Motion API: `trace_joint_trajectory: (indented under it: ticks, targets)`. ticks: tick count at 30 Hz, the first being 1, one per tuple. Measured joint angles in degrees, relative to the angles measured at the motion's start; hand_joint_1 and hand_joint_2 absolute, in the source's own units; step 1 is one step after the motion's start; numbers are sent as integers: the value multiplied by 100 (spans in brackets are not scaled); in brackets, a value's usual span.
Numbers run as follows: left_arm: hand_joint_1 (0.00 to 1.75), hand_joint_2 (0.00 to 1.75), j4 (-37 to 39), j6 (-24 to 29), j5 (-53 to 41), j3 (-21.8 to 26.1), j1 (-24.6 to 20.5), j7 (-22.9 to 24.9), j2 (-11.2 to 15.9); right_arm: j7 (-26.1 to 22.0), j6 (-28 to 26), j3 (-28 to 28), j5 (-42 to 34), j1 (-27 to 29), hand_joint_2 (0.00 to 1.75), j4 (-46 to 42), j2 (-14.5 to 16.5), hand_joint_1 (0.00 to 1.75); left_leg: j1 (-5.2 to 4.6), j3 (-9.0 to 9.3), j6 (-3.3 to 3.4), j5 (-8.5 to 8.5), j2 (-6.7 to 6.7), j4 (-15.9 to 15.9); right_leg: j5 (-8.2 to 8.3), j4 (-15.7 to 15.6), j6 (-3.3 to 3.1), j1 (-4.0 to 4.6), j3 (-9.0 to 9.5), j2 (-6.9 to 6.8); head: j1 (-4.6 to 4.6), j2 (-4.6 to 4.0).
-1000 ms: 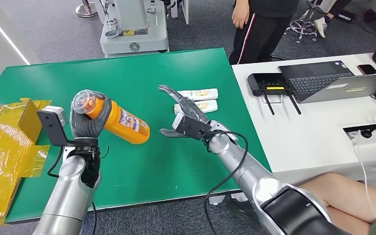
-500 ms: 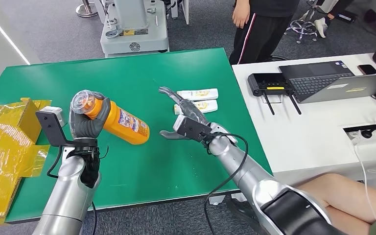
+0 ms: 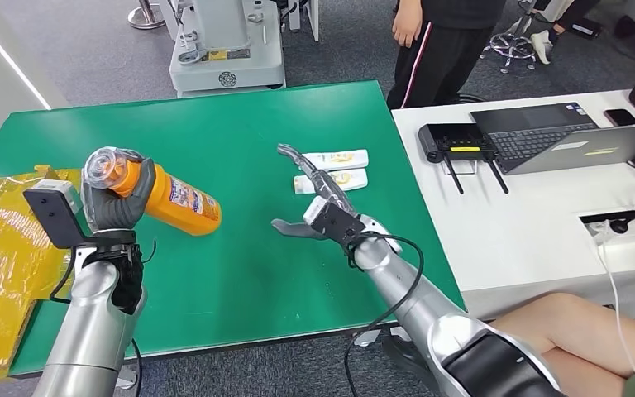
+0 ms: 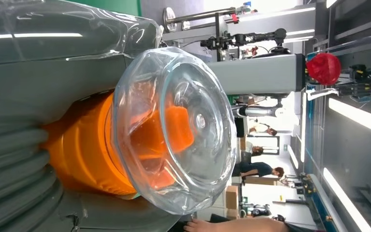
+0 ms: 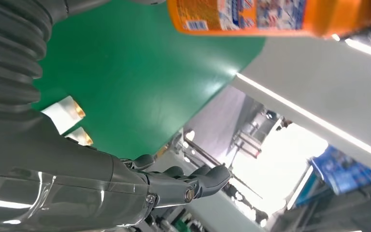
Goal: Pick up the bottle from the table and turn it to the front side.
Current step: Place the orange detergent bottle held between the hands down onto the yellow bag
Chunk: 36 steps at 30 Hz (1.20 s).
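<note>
My left hand (image 3: pixel 114 208) is wrapped around the neck end of the orange plastic bottle with a clear domed cap (image 3: pixel 153 194), holding it tilted off the green worktop (image 3: pixel 240 273), its base pointing toward three o'clock. I judge it rigid, smooth and a little slippery, fairly light, so a hold around the shoulder just under the cap seems safest for turning it. My left wrist view gives the cap close up with the orange nozzle inside; my right wrist view gives the printed label along the body. At three o'clock of the bottle, well apart, my right hand (image 3: pixel 314 207) hovers spread and holding nothing, near two white tubes (image 3: pixel 332 169).
</note>
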Motion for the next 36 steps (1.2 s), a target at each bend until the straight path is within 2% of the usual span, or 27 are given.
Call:
trace_joint_trajectory:
  ticks: [12,19,23,26,30,36]
  targets:
    - [175,175,-14,86,33,22,238,-145,193,-69,-530,-3,-513,956,175,-1783,105,0,0,-5,0,-1,-3,0,-3,-2,-1,0,-4,-3,0,0]
    - [175,175,-68,255,31,40,281,-91,337,-168,-1313,145,-1183,1948,175,-4075,114,0,0,-9,-4,-4,-3,-1,-7,-2,-2,0,-8,-4,-1,0]
    - [175,175,-165,365,-53,73,297,2,434,-170,-1699,303,-1242,2581,175,-5374,115,0,1,-10,-8,-8,-3,-3,-11,-2,-7,0,-10,-3,1,0]
    - [175,175,-252,419,-104,104,302,59,507,-169,-1791,449,-1260,2976,175,-6025,115,0,1,-10,-10,-10,-1,-4,-12,-2,-8,0,-11,-1,0,0]
    - [175,175,-365,467,-163,126,295,162,618,-169,-1700,574,-1419,3303,175,-6515,134,0,2,-10,-12,-9,-1,-4,-11,-2,-8,1,-11,-1,0,0]
    - [175,175,-488,550,-253,142,209,267,846,-169,-1738,768,-1335,3569,175,-6603,191,0,3,-8,-13,-8,2,-4,-10,-1,-9,2,-10,1,-1,0]
